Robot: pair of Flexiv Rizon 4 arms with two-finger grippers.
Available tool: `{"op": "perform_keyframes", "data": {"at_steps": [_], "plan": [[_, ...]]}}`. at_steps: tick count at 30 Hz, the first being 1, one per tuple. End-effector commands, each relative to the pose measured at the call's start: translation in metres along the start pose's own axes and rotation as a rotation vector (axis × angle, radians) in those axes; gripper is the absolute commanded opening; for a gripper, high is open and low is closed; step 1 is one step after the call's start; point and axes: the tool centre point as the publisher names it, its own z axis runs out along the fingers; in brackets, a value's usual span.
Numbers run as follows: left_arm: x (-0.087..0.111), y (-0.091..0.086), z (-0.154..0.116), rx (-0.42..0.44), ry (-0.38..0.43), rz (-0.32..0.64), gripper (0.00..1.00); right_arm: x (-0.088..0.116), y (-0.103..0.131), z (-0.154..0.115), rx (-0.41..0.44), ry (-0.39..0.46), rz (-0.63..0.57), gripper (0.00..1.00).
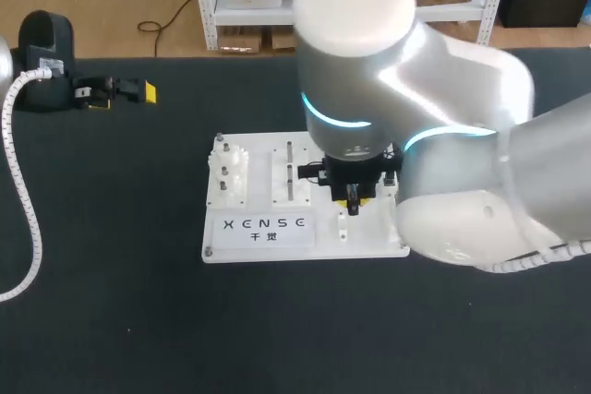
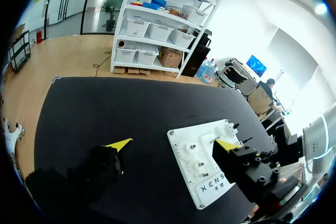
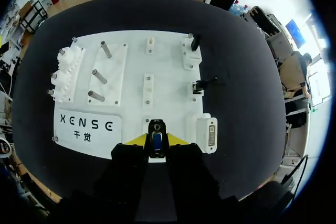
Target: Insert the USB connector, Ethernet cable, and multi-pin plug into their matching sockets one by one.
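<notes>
Right claw gripping USB connector, above board

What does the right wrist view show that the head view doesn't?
Only the right wrist view: the multi-pin socket beside the USB connector, which the right arm hides from above. Only the head view: the left gripper, lying well away from the sockets. Both: the white board with its gears.
</notes>
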Motion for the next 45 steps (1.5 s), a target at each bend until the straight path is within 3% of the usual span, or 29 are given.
{"op": "perform_keyframes", "data": {"at_steps": [1,19,45], "plan": [[0.000,0.000,0.000,0.000,0.000,0.000,1.00,0.001,-0.020,-0.009,-0.040,-0.006,0.021,0.00],[0.000,0.000,0.000,0.000,0.000,0.000,1.00,-0.010,-0.059,-0.019,-0.080,0.026,0.090,0.00],[0.000,0.000,0.000,0.000,0.000,0.000,1.00,0.004,-0.065,-0.010,-0.060,0.054,0.084,0.00]]}}
